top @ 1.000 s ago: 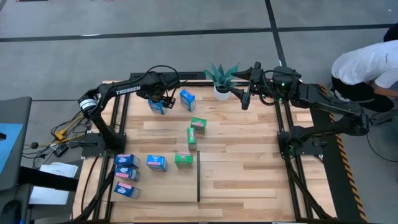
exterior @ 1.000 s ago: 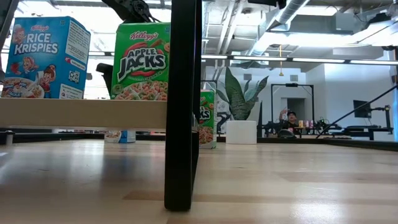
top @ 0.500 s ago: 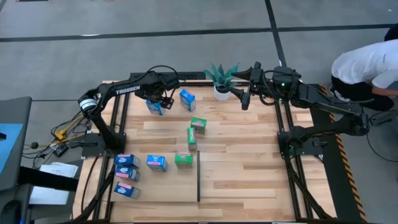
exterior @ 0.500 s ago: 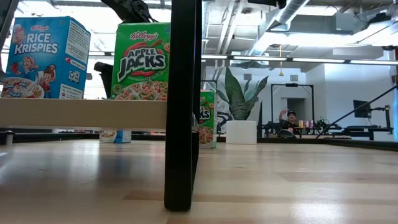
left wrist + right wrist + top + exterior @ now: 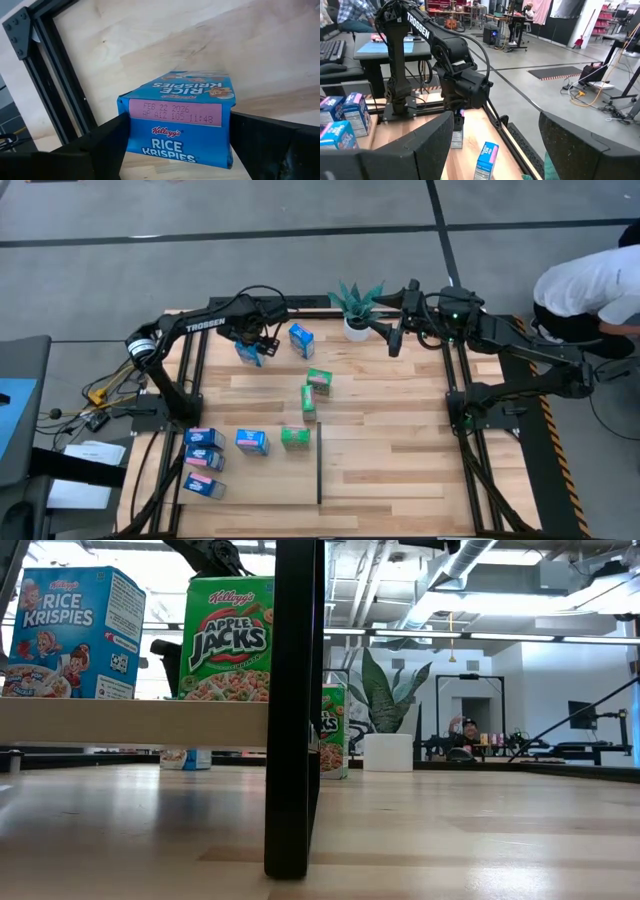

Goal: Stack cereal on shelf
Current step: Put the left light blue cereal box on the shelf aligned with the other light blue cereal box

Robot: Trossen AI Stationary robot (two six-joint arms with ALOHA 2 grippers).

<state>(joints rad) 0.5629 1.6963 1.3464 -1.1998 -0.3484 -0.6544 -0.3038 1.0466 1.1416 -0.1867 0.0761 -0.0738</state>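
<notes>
My left gripper point(image 5: 254, 343) points steeply down at the table's far left, shut on a blue Rice Krispies cereal box point(image 5: 177, 120), which stands on the tabletop point(image 5: 186, 758). My right gripper point(image 5: 394, 338) is raised and level near the potted plant, open with nothing in it. The shelf plank point(image 5: 130, 721) at the near left carries blue point(image 5: 70, 635) and green point(image 5: 228, 640) cereal boxes. Another blue box point(image 5: 301, 340) and two green ones point(image 5: 319, 380) point(image 5: 308, 402) rest on the table. My left gripper pinches the blue box between its two fingers, one on each of its narrow sides point(image 5: 125, 131), near the date-stamped top end. The fingers come from above, slanting down, and straddle the box across its width. The box's bottom stays on the table.
A potted plant point(image 5: 355, 310) stands at the far edge, between the two grippers. A black post point(image 5: 295, 710) and a thin divider strip point(image 5: 320, 465) border the shelf. A person in white point(image 5: 590, 290) bends beside the table's right side. Bare wood lies at the centre and right.
The blue box between my left gripper's fingers has slid a little toward the table's left edge. It stays on the tabletop.
</notes>
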